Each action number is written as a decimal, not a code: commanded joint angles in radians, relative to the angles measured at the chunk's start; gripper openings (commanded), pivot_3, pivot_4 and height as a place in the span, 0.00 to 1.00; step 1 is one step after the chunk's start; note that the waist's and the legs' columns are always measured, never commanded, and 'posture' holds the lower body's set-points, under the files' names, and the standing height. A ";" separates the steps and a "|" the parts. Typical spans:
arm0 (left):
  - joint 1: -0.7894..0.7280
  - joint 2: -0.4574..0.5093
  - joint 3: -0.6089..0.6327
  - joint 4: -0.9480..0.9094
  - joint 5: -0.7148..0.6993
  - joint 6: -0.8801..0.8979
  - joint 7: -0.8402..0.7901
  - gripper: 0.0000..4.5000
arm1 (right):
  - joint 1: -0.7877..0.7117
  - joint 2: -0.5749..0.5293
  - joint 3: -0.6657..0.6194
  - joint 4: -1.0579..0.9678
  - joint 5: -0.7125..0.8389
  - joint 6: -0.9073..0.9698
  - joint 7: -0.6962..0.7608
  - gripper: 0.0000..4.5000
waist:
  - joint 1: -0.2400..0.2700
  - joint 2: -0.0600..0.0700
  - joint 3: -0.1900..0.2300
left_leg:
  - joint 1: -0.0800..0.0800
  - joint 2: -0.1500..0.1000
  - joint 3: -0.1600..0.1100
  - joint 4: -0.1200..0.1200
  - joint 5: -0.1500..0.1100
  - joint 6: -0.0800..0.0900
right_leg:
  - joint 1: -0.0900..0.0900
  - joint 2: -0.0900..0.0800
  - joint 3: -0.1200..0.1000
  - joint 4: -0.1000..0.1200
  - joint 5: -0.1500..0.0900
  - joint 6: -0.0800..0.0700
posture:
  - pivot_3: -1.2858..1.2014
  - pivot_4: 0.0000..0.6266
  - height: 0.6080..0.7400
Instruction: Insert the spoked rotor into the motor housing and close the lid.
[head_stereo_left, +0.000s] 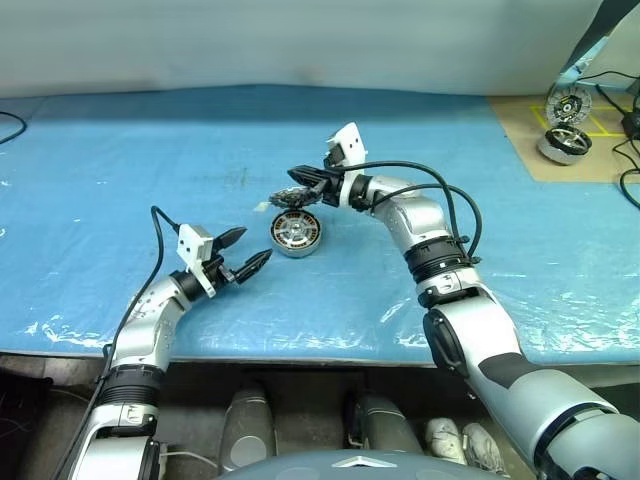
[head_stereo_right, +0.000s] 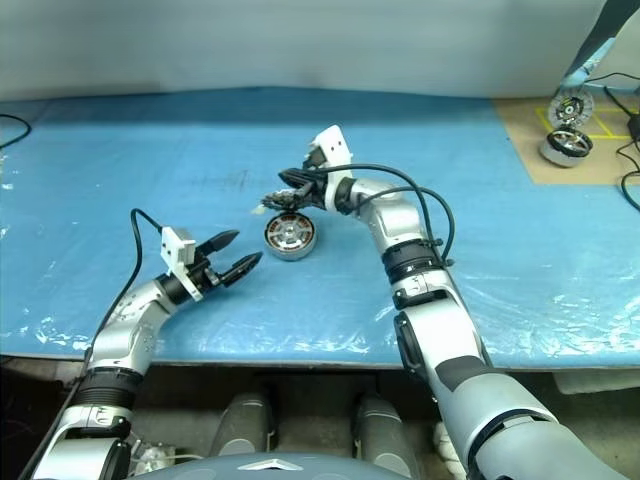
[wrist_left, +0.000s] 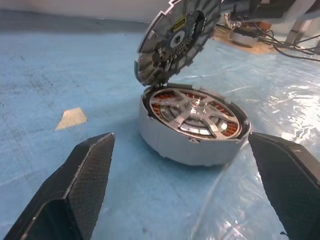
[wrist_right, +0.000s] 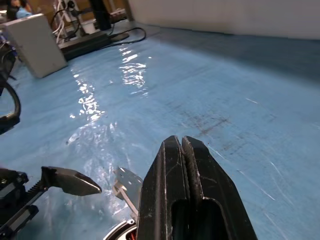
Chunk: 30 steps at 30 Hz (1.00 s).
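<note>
A blue sheet covers the table. The motor housing sits in the middle with the spoked rotor inside. The right gripper is shut on nothing beside the lid, which seems to tilt over the housing's far edge. The left gripper waits nearby, its fingers spread wide and empty.

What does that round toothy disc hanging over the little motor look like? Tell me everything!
The lid is a flat, round, grey metal disc with a notched, segmented rim and a dark centre bearing a small white spot and a yellow label. It hangs tilted in the air, its lower edge just above the back rim of the round silver motor housing; whether they touch I cannot tell. The right gripper, its black fingers shut, holds nothing close beside the lid. It is not yet closed over the silver spoked rotor already sitting inside the housing.
</note>
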 joint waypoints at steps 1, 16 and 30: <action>0.013 0.016 0.009 -0.067 -0.020 0.009 -0.010 1.00 | 0.022 -0.010 0.049 -0.058 -0.032 -0.035 0.025 0.01 | 0.000 0.000 0.000 | 0.000 0.000 0.000 0.000 0.000 0.000 | 0.000 0.000 0.000 0.000 0.000 0.000 | 0.52 0.24 1.00; 0.005 0.021 0.002 -0.102 -0.019 0.037 -0.005 1.00 | 0.180 -0.046 0.144 -0.091 -0.142 -0.068 -0.025 0.01 | -0.002 0.000 0.000 | 0.002 0.000 0.000 0.001 0.000 0.000 | 0.000 0.000 0.001 0.002 0.000 0.000 | 0.52 0.24 1.00; -0.001 0.008 0.002 -0.160 -0.040 0.090 -0.001 1.00 | 0.233 -0.034 0.060 -0.307 -0.047 -0.071 -0.057 0.68 | -0.002 0.000 0.000 | 0.003 0.000 0.000 0.004 0.000 0.000 | 0.000 0.000 0.003 0.007 -0.002 -0.004 | 0.52 0.24 1.00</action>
